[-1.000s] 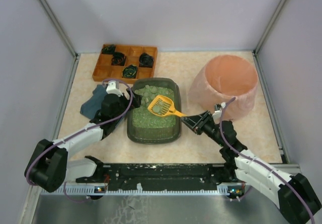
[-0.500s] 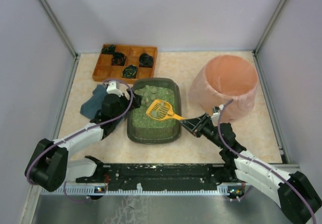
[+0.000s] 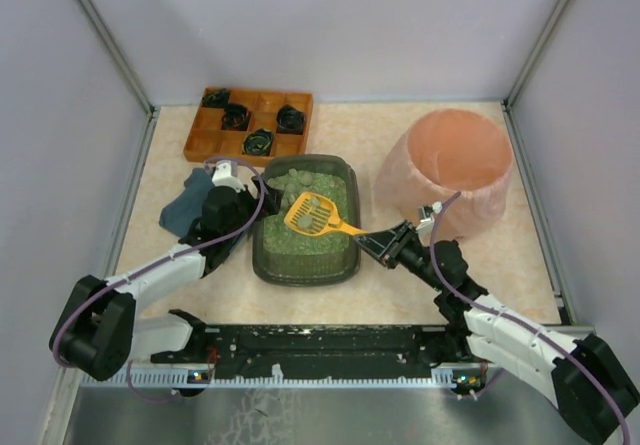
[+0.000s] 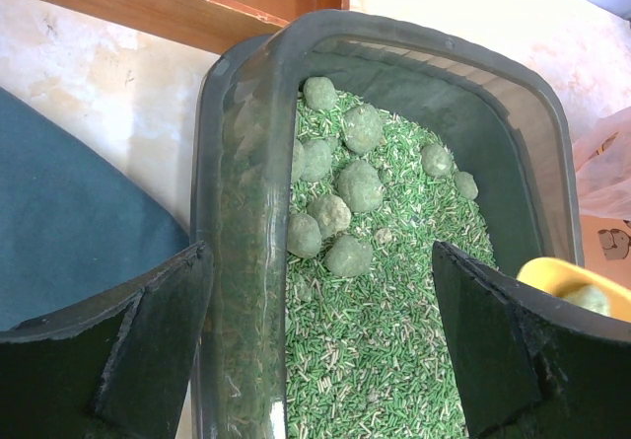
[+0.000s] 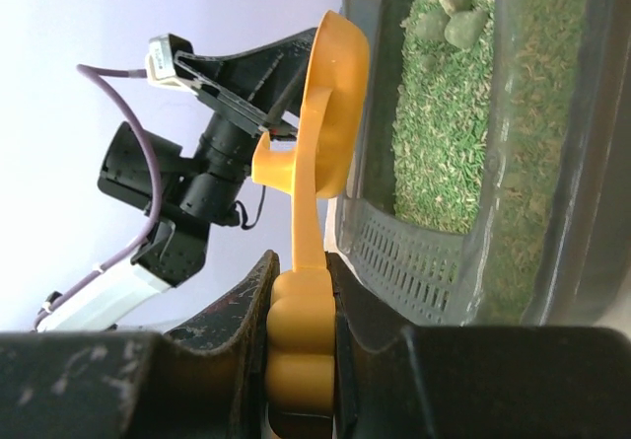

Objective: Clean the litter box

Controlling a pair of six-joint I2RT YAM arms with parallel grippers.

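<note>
Pale lilac walls enclose a beige speckled worktop [image 3: 400, 285]. The litter box [image 3: 305, 277] sits mid-worktop, just in front of the wooden compartment tray [image 3: 268, 103]. The pink bag-lined bin [image 3: 447, 170] is to its right and a blue cloth [image 3: 183, 212] to its left. Green pellet litter [image 4: 375, 340] covers its floor; round clumps [image 4: 360, 184] gather toward the far end. My left pincer [image 4: 315, 360] stands wide open, holding nothing, astride the box's left wall: one finger over the cloth, the other over the litter. My right pincer [image 5: 301, 321] is clamped on the handle of the yellow slotted scoop [image 3: 312, 213], whose head hangs above the litter.
</note>
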